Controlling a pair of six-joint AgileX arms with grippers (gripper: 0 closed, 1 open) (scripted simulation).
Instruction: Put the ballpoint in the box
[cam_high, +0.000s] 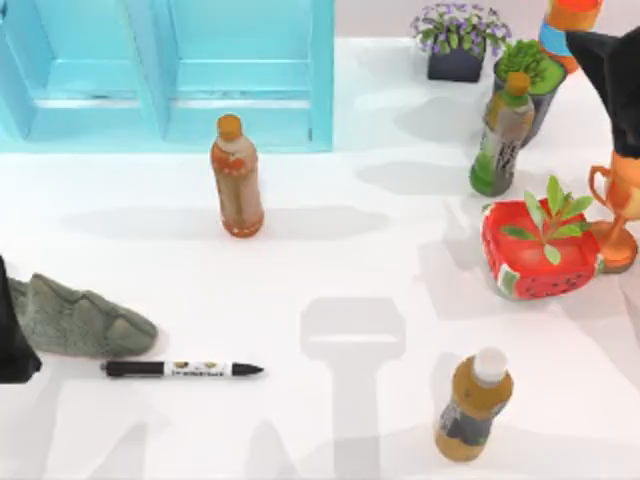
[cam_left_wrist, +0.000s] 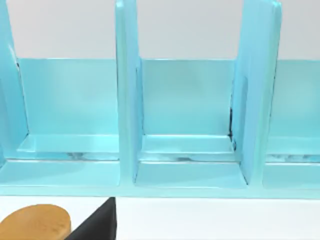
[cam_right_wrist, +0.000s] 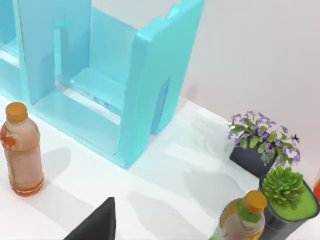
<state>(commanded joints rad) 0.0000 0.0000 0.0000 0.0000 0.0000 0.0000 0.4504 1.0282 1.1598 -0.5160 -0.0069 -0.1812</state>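
Top view cuts off the box (cam_high: 170, 90).

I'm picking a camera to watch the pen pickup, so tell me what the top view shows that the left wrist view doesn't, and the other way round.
Top view alone: the ballpoint lying flat near the table's front left, a grey rock-like object beside it, a white-capped bottle, a green-labelled bottle, a red watermelon planter and potted plants at the right.

Left wrist view alone: the box's inner dividers and compartment floors seen close and head-on.

Both: the blue box.
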